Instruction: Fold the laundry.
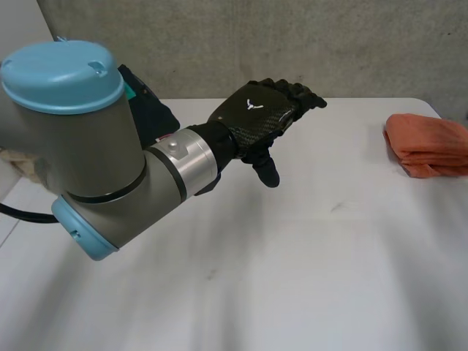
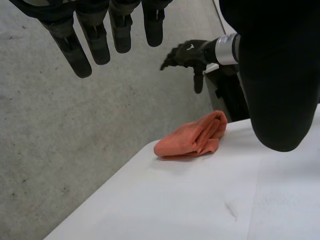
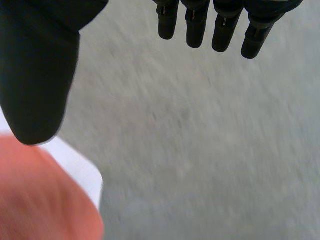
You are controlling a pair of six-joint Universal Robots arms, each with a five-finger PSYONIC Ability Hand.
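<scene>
1. Head view. The left arm (image 1: 95,146) reaches in from the left, and the left hand (image 1: 256,117) hangs above the white table (image 1: 292,256), back upward. Its fingers stretch toward the far edge, loosely bent and released, and its thumb points down. It holds nothing. The orange cloth (image 1: 428,146), folded into a flat bundle, lies near the table's far right corner, well apart from this hand, with its stacked layers facing the near side.

2. Left wrist view. The left hand's fingers (image 2: 80,50) hang straight and spread, with the thumb well apart from them, empty. Past the fingertips the cloth (image 2: 192,137) lies at the table's (image 2: 175,200) edge, its long axis running along that edge. Beyond the cloth the right hand (image 2: 186,52) hovers off the table, fingers slightly bent, thumb down, grasping nothing.

3. Right wrist view. The right hand's fingers (image 3: 195,25) are straight, the thumb is apart from them, and nothing is held. The cloth (image 3: 40,200) shows as an orange blur just below the thumb, on the table (image 3: 80,167) edge.
</scene>
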